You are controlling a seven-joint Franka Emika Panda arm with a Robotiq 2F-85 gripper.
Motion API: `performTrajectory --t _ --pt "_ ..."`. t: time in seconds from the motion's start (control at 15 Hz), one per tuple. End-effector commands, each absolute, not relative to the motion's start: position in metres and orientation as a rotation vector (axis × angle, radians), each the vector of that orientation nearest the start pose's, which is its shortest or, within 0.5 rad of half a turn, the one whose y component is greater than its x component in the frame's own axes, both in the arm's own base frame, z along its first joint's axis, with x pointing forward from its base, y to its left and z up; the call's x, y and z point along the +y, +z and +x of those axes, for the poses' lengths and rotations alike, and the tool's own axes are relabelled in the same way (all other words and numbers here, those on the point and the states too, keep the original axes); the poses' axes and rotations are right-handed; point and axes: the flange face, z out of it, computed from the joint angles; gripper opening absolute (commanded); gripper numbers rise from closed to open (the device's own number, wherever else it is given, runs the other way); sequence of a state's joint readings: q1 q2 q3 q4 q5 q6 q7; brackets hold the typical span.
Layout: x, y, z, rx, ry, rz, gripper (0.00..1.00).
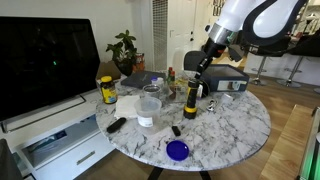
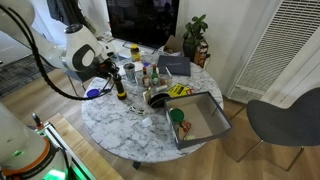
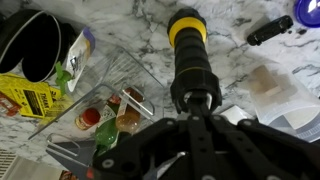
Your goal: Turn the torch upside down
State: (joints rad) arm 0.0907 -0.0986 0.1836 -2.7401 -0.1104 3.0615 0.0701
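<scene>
The torch (image 1: 190, 103) stands upright on the round marble table (image 1: 235, 125), yellow and black, with its black wider head at the top. It also shows in the other exterior view (image 2: 120, 83). In the wrist view the torch (image 3: 190, 50) runs straight away from the camera, head end nearest. My gripper (image 1: 198, 84) comes down from above, and its fingers (image 3: 195, 100) are closed together above the torch's black head. The torch's base looks to be resting on the table.
A jar with a yellow lid (image 1: 107, 90), a clear plastic cup (image 1: 150, 105), a black remote (image 1: 116, 125) and a blue disc (image 1: 177, 150) stand near the torch. A grey tray (image 2: 205, 125), bottles and a yellow packet (image 3: 25, 98) crowd the far side.
</scene>
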Motion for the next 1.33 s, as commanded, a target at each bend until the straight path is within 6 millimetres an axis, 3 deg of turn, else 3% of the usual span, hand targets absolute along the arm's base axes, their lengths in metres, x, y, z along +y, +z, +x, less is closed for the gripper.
performTrajectory --t 0.0,0.2,0.4,0.53,0.67,0.73,0.93,1.27 --pt "0.119 0.289 0.414 -0.506 -0.658 -3.010 0.00" --pt "0.115 0.297 0.404 -0.512 -0.691 -3.015 0.00" --pt "0.116 0.310 0.407 -0.532 -0.730 -3.011 0.00" --pt "0.125 0.307 0.407 -0.535 -0.639 -3.023 0.00" --pt "0.130 0.301 0.394 -0.567 -0.489 -3.040 0.00" --pt "0.132 0.299 0.388 -0.586 -0.416 -3.042 0.24" --pt "0.131 0.305 0.375 -0.614 -0.232 -3.065 0.40" --pt "0.111 0.338 0.365 -0.698 -0.178 -3.032 0.78"
